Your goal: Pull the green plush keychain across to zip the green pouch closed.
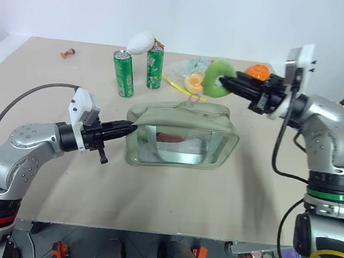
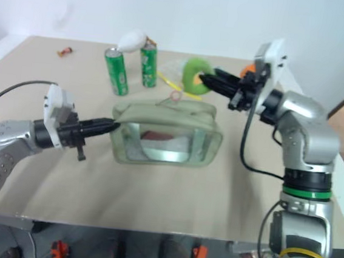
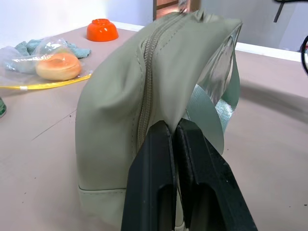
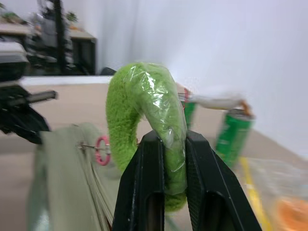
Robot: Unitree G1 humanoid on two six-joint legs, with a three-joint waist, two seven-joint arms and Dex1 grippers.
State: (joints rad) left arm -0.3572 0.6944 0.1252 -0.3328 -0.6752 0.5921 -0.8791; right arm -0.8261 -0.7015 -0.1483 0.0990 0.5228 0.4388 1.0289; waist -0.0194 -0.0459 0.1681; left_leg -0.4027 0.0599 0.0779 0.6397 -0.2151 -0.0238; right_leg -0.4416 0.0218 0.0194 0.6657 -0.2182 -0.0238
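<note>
The table (image 1: pixel 46 172) is the biggest thing here. In the middle of the head view stands the green pouch (image 1: pixel 183 136). My left tool (image 1: pixel 131 126), at the left of the frame, is closed on the pouch's end fabric. My right tool (image 1: pixel 224 81), at the upper right, grips the green plush keychain (image 1: pixel 216 77), which is raised above the pouch's right end. Two green cans (image 1: pixel 124 72) stand behind, at upper center.
</note>
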